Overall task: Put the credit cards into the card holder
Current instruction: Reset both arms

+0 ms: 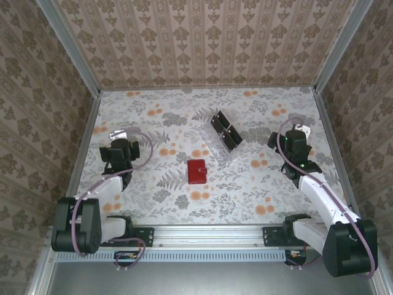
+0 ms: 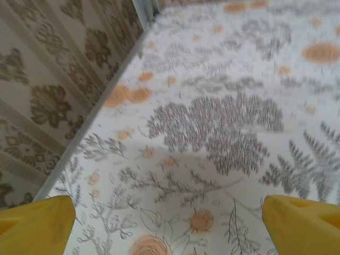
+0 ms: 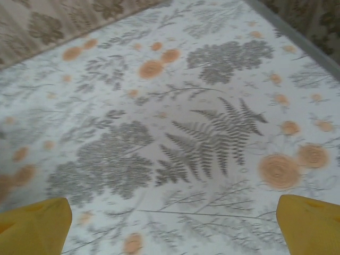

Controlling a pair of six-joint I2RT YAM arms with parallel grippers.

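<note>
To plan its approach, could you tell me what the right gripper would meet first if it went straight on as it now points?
Probably the floral tablecloth: the open right gripper tilts down toward its fern print, with nothing else in that line.

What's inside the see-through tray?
Black credit cards lie in the clear tray. Whether more hide underneath them cannot be seen.

1. Surface (image 1: 245, 196): white cloth with a grey fern and leaf print and orange blossoms, lying flat from wall to wall.
2. Back wall (image 1: 209, 43), left wall (image 1: 31, 110), right wall (image 1: 362, 123): beige striped damask wallpaper.
3. Grey metal strips (image 1: 69, 49) run along the wall corners and base.
4. Metal rail (image 1: 209, 232) along the near edge.
5. Light is even, shadows soft.
</note>
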